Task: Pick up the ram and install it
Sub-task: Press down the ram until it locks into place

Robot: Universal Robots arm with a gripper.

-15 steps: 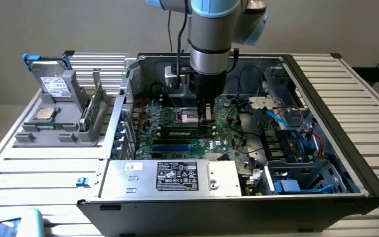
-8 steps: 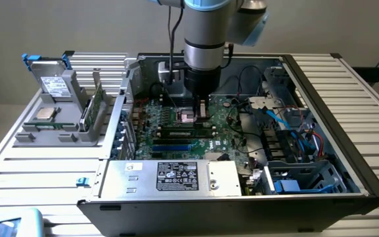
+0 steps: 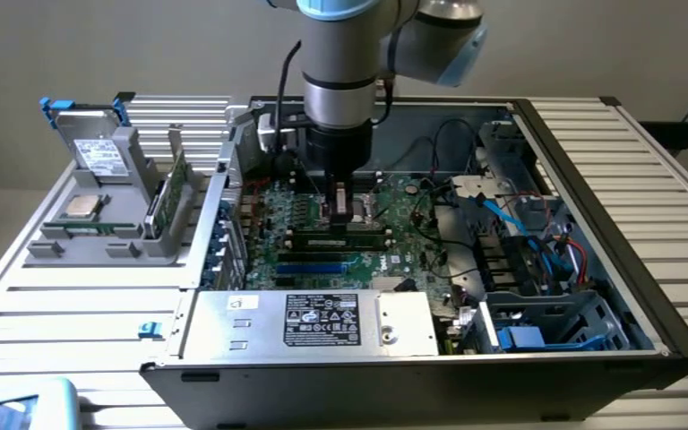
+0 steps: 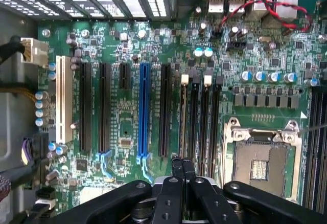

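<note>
The ram (image 3: pixel 341 237) lies lengthwise in a memory slot on the motherboard (image 3: pixel 308 260), inside the open computer case. In the wrist view the ram (image 4: pixel 183 116) shows edge-on as a thin strip between the black slots, with a white latch at its far end. My gripper (image 3: pixel 341 222) hangs straight down over the middle of the ram, shut. Its fingertips (image 4: pixel 178 169) are pressed together at the ram's top edge. They do not pinch the ram; whether they rest on it does not show.
An empty processor socket (image 4: pixel 260 162) sits close beside the memory slots, and a blue slot (image 4: pixel 144 111) and black slots lie on the other side. The power supply (image 3: pixel 308 322) spans only part of the case front. At the exterior view's left, a grey fixture (image 3: pixel 117 237) holds a silver chip (image 3: pixel 81 206) and a green board (image 3: pixel 175 190).
</note>
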